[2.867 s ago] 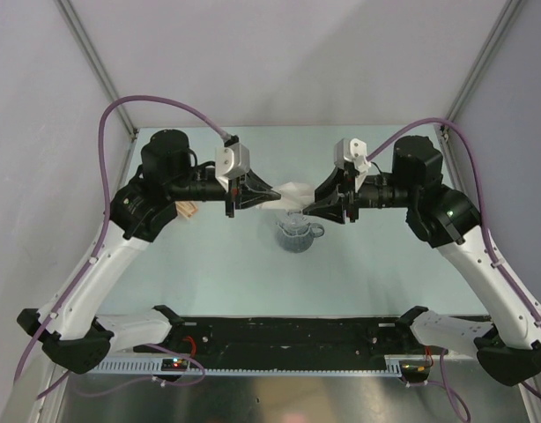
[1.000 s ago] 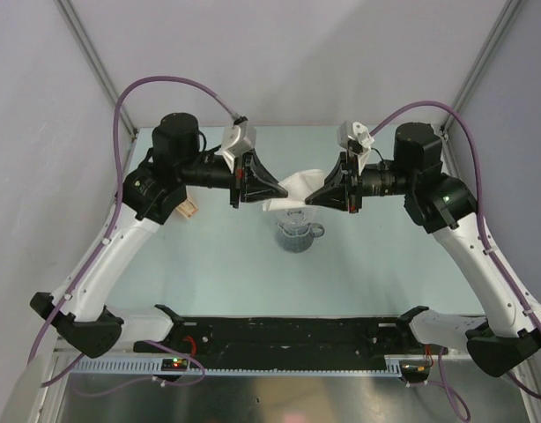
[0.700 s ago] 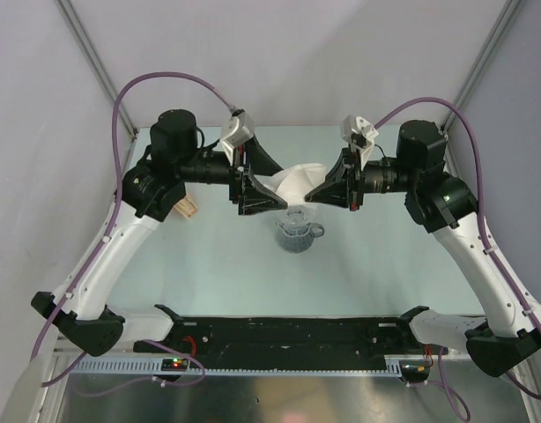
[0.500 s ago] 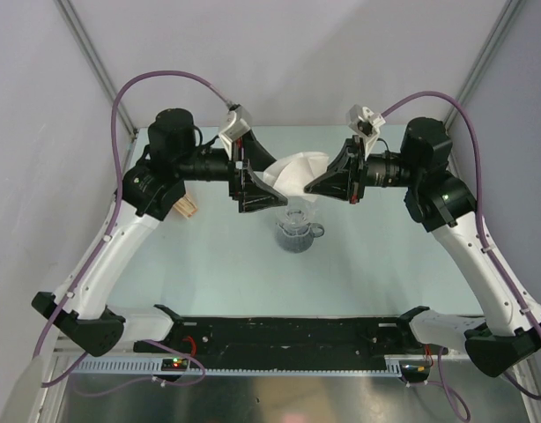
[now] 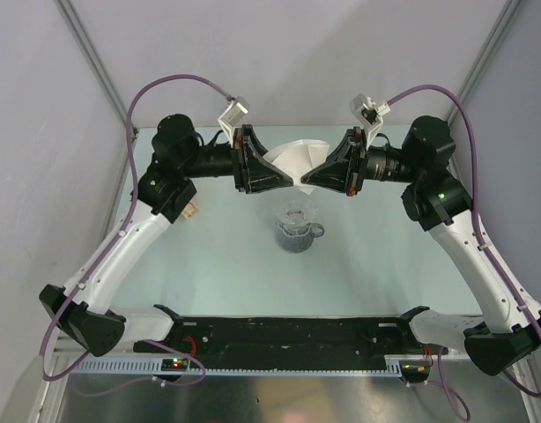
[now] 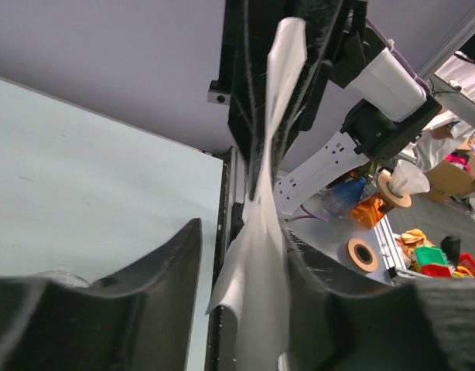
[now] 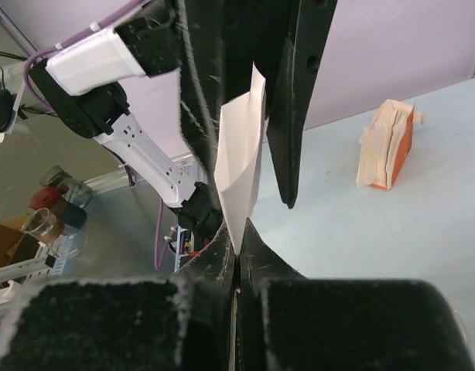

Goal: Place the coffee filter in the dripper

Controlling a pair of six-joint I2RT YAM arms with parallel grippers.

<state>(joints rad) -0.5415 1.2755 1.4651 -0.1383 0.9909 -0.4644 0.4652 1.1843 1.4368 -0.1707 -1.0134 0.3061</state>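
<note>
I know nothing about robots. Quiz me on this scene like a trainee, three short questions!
1. True or false: the thin white paper coffee filter already sits inside the translucent grey ribbed dripper.
2. Which one pinches the filter's pointed end? A) left tool B) right tool
3. Fill in: the filter is held up in the air between the two ___.
Key: 1 false; 2 B; 3 tools.

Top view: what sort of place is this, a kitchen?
Likely a robotics lab, not a kitchen: a left arm and right arm bolted to a walled table, with a tape roll and cardboard box beyond.
</note>
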